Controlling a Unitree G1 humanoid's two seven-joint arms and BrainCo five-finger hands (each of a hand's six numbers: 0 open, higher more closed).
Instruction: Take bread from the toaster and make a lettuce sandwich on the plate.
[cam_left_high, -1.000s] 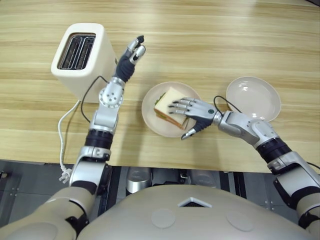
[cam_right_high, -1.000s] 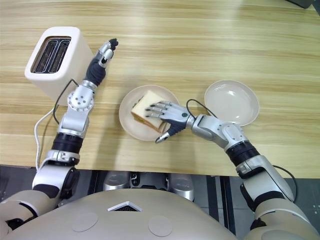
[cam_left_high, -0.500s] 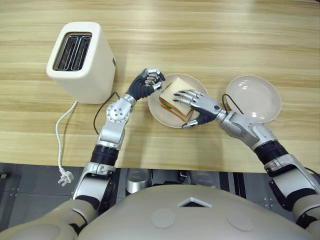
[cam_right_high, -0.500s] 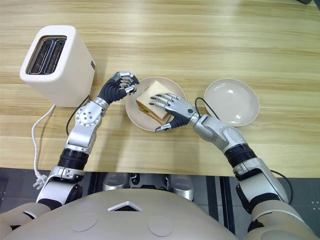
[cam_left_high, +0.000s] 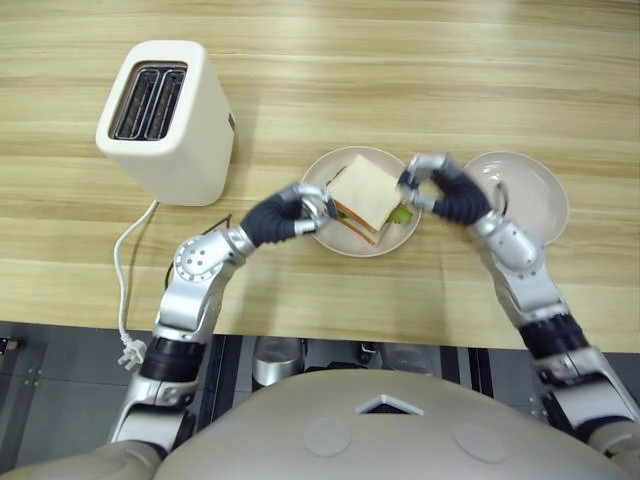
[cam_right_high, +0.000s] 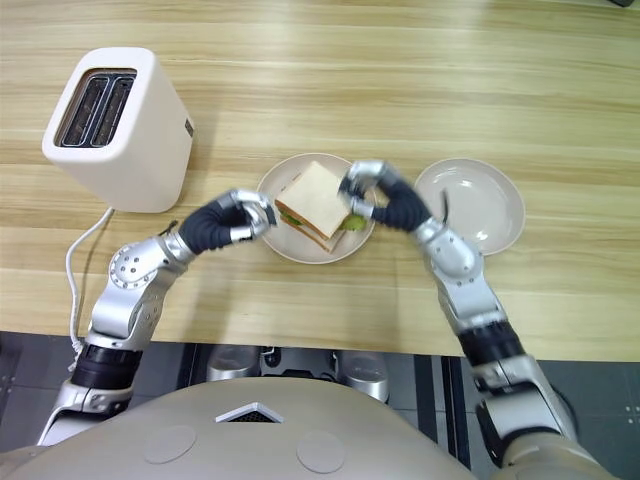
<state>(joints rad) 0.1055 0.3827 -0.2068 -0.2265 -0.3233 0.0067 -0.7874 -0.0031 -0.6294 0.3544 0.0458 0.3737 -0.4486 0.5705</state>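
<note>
Light wooden tabletop (cam_left_high: 420, 70) with the sandwich task close to its end. The round beige plate (cam_left_high: 350, 246) serves as the landmark. On it lies a sandwich of two white bread slices (cam_left_high: 362, 190), tilted slightly against the plate's floor, with a green lettuce leaf (cam_left_high: 401, 213) showing between the slices and sticking out at the plate's right side. The cream-coloured two-slot toaster (cam_left_high: 165, 120) stands upright well to the left of the plate and a little farther back; its slots look dark and hold no bread, so the removal of the bread appears finished. Its white power cord (cam_left_high: 122, 270) trails from the toaster toward the near edge, left of the plate. A second, bare beige plate (cam_left_high: 530, 205) sits just to the right of the landmark plate. The robot's left hand (cam_left_high: 305, 208) hovers over the plate's left rim with its fingers curled together; the right hand (cam_left_high: 432, 185) hangs over the plate's right rim, beside the protruding lettuce, fingers likewise curled. Neither hand shows a clear hold on anything. By this evidence the stacking is done, and at most a small tidying of the lettuce or top slice is left.
</note>
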